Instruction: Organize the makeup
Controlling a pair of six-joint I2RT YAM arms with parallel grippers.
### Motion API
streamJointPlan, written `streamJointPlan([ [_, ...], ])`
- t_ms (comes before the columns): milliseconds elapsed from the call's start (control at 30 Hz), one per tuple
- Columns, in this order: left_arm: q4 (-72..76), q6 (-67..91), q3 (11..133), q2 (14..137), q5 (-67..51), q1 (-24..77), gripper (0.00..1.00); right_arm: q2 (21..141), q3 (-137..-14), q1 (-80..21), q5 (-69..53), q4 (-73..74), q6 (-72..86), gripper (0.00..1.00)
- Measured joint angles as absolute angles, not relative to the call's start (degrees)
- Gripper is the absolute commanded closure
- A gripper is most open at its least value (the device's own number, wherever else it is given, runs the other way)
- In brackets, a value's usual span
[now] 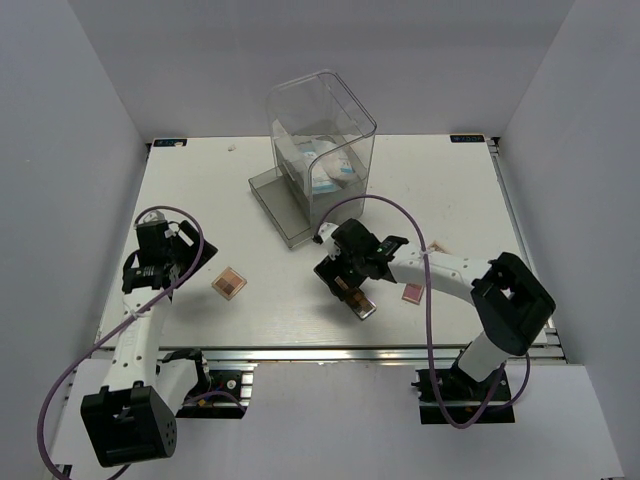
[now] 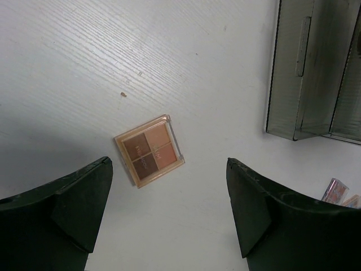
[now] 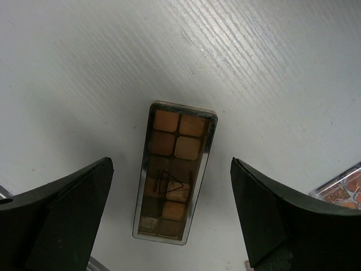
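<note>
Packets (image 1: pixel 325 172) boxed, sorting unfinished
Right claw (image 3: pixel 170 166) gapes over long palette (image 3: pixel 179 132); left claw (image 2: pixel 168 164), also apart, faces square palette (image 2: pixel 148 149) on bench (image 1: pixel 470 200).

Left arm (image 1: pixel 130 345), right arm (image 1: pixel 452 270): white links, black joints, purple cables (image 1: pixel 431 325); black wedge-shaped tool fingers (image 2: pixel 73 203).

A white table (image 1: pixel 200 180) with a faint wood grain stands enclosed by plain pale-grey walls (image 1: pixel 300 50) at the back and on both sides; an aluminium rail (image 1: pixel 330 354) runs along its near edge, under soft, even light casting only faint shadows
</note>
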State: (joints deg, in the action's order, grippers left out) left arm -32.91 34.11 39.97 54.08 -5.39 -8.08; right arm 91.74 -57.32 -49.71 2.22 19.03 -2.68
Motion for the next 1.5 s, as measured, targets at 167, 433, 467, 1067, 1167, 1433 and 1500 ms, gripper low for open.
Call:
streamJointPlan([
  [167,-33.34,34.33,39.77,53.17,-5.32,-8.08,0.09,92.66,-57.30,-49.74,1.98,19.35,-2.26,0.11],
  [433,-33.32,34.52,39.70,53.17,-5.34,-8.08,0.09,95.92,-54.76,-49.93,1.85,19.84,-1.67,0.20],
  [467,-33.32,34.54,39.66,53.15,-5.32,-8.08,0.09,95.94,-54.57,-50.06,2.52,19.59,-1.65,0.21],
  [1067,-33.39,34.96,38.72,52.56,-5.34,-8.08,0.09,94.19,-52.82,-51.44,1.61,16.12,-8.93,1.00],
  [1167,-33.39,34.96,38.72,52.56,-5.34,-8.08,0.09,92.95,-54.78,-51.51,-3.55,16.51,-14.06,1.00],
  [1433,-33.41,34.98,38.70,52.03,-5.34,-8.08,0.09,96.33,-77.25,-54.52,-9.37,14.85,-19.97,1.00],
  [1500,-33.39,34.98,38.59,51.59,-5.34,-8.08,0.10,100.92,-86.19,-55.51,-7.57,14.63,-18.85,1.00],
])
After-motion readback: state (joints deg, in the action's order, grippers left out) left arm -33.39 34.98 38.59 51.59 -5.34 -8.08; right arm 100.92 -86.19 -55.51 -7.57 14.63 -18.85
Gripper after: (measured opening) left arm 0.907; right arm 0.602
